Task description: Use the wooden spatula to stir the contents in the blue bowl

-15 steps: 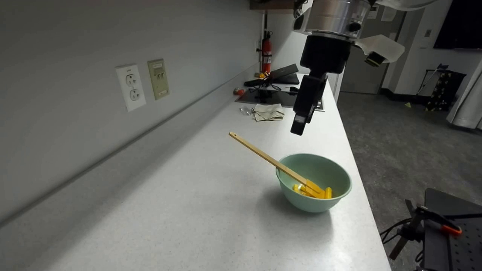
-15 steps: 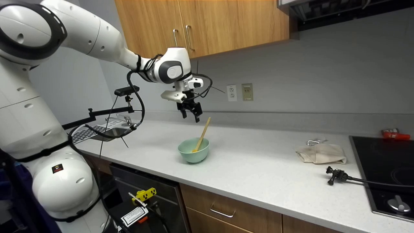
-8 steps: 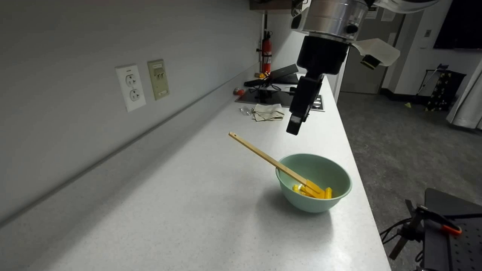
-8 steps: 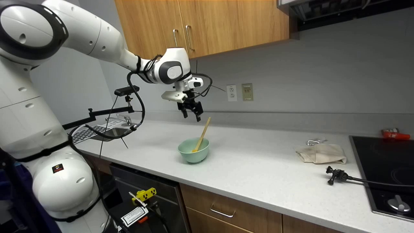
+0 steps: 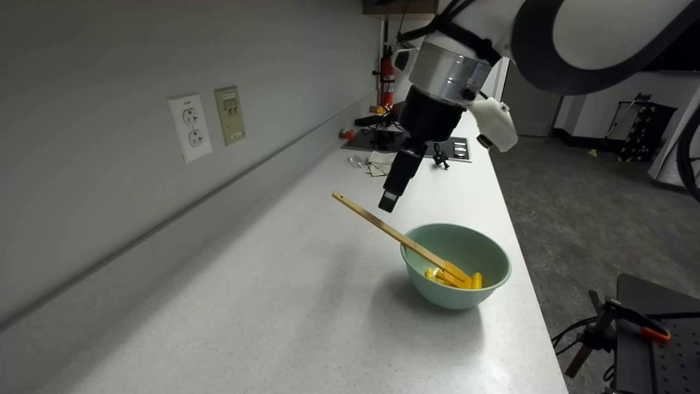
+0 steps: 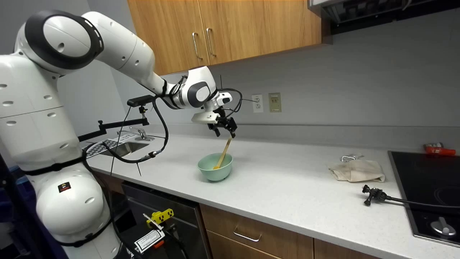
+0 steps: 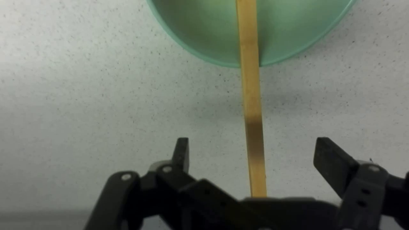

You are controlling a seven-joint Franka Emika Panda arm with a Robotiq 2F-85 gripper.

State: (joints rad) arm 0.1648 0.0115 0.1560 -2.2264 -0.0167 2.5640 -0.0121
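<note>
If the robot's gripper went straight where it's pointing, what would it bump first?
Probably the wooden spatula's handle: in the wrist view, it lines up between the gripper's open fingers, over the counter. It might slip into that gap, but depth is unclear.

1. No text can be read; the labels in view are too small or blurred.
2. A white label (image 6: 150, 240) near the yellow power strip (image 6: 161, 216) carries rows of dark print, too small to read.
3. A dark sticker (image 6: 64, 186) on the robot arm (image 6: 70, 212) bears a reddish mark, too small to make out.
4. The beige wall plate (image 5: 230, 123) bears small pale strips (image 5: 227, 95), the fire extinguisher (image 5: 387, 67) a whitish label (image 5: 389, 86); neither is legible.
</note>
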